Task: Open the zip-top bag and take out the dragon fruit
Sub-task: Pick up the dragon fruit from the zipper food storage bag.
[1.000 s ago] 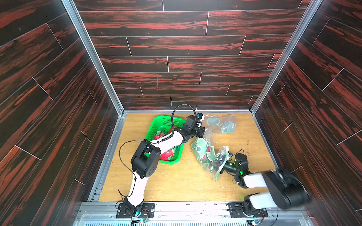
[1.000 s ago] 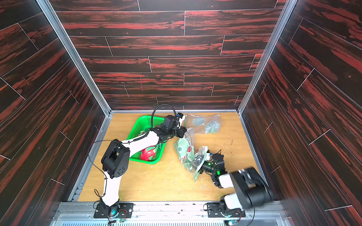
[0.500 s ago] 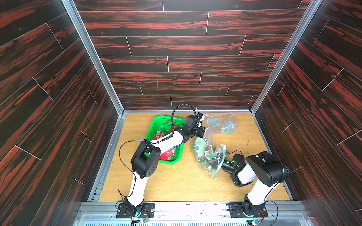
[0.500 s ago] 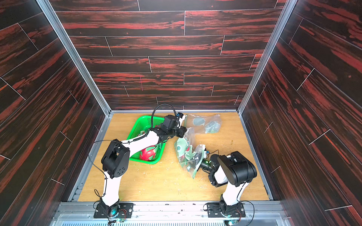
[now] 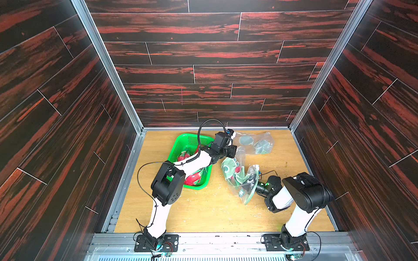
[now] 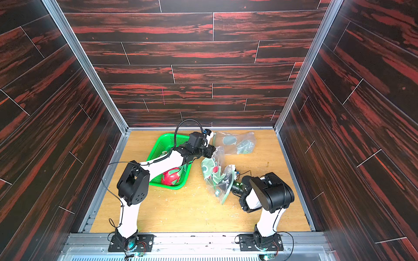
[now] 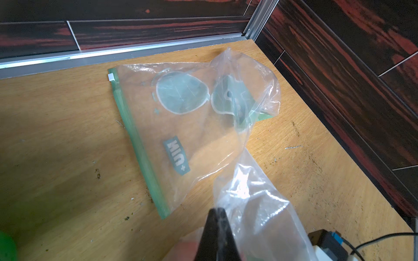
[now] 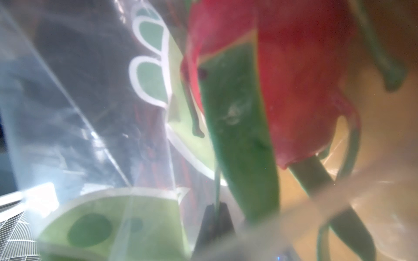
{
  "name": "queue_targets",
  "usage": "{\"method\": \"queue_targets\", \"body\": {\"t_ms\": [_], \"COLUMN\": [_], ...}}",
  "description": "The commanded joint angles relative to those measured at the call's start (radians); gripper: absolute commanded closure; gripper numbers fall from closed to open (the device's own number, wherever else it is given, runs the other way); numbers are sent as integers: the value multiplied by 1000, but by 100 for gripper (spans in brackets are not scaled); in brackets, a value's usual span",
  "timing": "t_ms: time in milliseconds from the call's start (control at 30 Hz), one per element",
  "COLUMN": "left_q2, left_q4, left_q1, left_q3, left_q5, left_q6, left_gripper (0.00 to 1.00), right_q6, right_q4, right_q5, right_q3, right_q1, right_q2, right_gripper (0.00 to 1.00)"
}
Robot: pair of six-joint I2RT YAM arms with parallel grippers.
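Two arms rise from the near edge of the wooden table point(image 5: 203, 214), the right at 5 o'clock and the left at 7 o'clock.

Nearest, the right pincer point(image 5: 253, 187) lies low at about 4 o'clock. It reaches in through the green-edged near end of the clear bag point(image 5: 241, 183). The right wrist view shows its dark fingertips point(image 8: 208, 217) pressed together with at most the thin tip of a green scale between them.

The bag runs from there toward the middle of the table, crumpled and printed with green shapes. The dragon fruit point(image 5: 237, 169) sits inside it, about midway along. Close in the right wrist view it is red with long green scales point(image 8: 294, 90).

At 9 to 10 o'clock stands a green basket point(image 5: 188, 141), partly under the left arm. A second dragon fruit point(image 6: 170, 177) lies at its near end, and more red and green shows farther back.

Past the middle, toward 12 o'clock, the left pincer point(image 5: 234, 151) is clamped narrow on bunched plastic at the bag's far end. The left wrist view shows the film gathered into its black tip point(image 7: 217, 217).

Farthest, at 1 o'clock beside the back wall, a second bag point(image 5: 255, 142) lies flat with its green zip strip closest to the basket side.
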Motion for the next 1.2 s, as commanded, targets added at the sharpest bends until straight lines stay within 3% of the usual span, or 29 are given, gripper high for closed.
{"method": "queue_targets", "body": {"t_ms": [0, 300, 467, 567, 700, 767, 1000, 1167], "left_q2": [1, 27, 70, 108, 176, 218, 370, 503], "left_q4": [6, -18, -55, -79, -149, -187, -300, -392], "left_q1": [4, 14, 24, 39, 49, 52, 61, 74], "left_q3": [32, 100, 180, 245, 391, 475, 750, 974], "left_q5": [-8, -114, -163, -171, -190, -197, -240, -296], "left_q6": [-3, -45, -61, -69, -54, -48, -53, -84], "left_gripper": [100, 100, 100, 100, 100, 100, 100, 100], "right_q6": [10, 61, 43, -37, -232, -265, -414, -580], "right_q4": [33, 26, -110, -337, -847, -963, -1284, -1606], "right_q5": [-5, -38, -71, -93, -103, -113, -144, -135], "right_q3": [0, -46, -49, -20, 79, 113, 260, 461], "right_q1": [3, -6, -14, -14, -25, -52, -87, -100], "right_q2": [-9, -115, -256, -407, -662, -732, -834, -882], "right_gripper": [100, 100, 100, 100, 100, 100, 100, 100]}}
